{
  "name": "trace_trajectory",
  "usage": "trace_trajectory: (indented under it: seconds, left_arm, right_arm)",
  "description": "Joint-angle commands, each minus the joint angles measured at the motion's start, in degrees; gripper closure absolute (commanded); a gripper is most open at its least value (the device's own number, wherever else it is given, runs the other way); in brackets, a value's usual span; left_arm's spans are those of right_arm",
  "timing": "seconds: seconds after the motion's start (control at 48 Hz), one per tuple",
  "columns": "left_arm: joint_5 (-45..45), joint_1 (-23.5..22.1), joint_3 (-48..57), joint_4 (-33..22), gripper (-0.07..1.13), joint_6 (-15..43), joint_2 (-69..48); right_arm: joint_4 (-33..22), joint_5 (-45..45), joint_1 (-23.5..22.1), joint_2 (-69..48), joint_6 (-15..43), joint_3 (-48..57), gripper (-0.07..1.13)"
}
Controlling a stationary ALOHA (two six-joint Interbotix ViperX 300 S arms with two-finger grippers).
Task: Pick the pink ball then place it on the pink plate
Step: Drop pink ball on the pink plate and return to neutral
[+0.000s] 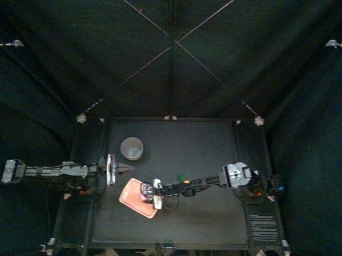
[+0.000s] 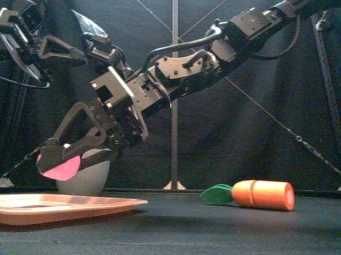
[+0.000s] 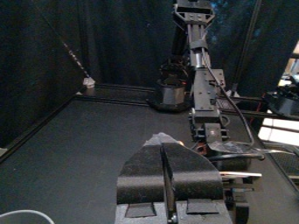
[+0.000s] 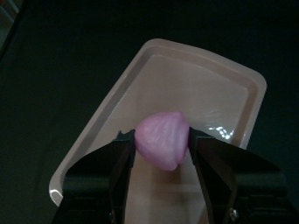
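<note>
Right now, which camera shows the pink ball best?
The right wrist view: the pink ball sits clamped in the right hand, over the pink plate. The front view shows only its lower edge poking from the hand. In the top view it's too small to tell; the left wrist view doesn't show it.

Black curtains point(image 1: 54, 60) hang behind and at both sides of a small black table point(image 1: 201, 140), its surface dark and matte.

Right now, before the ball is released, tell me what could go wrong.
1. The ball hangs above the plate, not on it; dropped from there, it may bounce out.
2. It is round and the plate's rim is low, so it could roll onto the table.
</note>
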Motion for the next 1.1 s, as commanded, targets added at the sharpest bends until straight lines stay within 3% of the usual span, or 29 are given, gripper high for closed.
trace_trajectory:
  seconds: [0.021,0.125,0.208,0.396,0.667,1.104]
  left_arm:
    - [-0.35,0.18,-0.7,0.09,1.06,0.09,0.09]
    - [-0.44,0.44,-0.7,0.18,1.07,0.09,0.09]
    - [-0.44,0.44,-0.7,0.09,1.07,0.09,0.09]
    - [-0.44,0.44,-0.44,0.0,1.06,0.0,0.09]
    - [-0.44,0.26,-0.26,0.0,1.07,0.0,0.09]
    - [-0.44,-0.09,0.79,0.0,1.07,-0.26,0.0]
  right_arm:
    - [1.23,-0.35,-0.26,-1.67,-0.09,-1.49,0.23]
    - [1.49,-0.88,-0.26,-2.2,-0.18,-1.32,0.05]
    - [1.23,-1.85,-0.18,-2.72,-0.26,-0.79,-0.01]
    - [0.35,-7.91,-0.26,-7.65,-0.35,4.48,0.0]
    - [-1.41,-18.11,-1.93,-21.88,-0.62,20.83,0.0]
    - [-2.11,-24.61,-5.71,-34.28,-0.79,33.49,0.0]
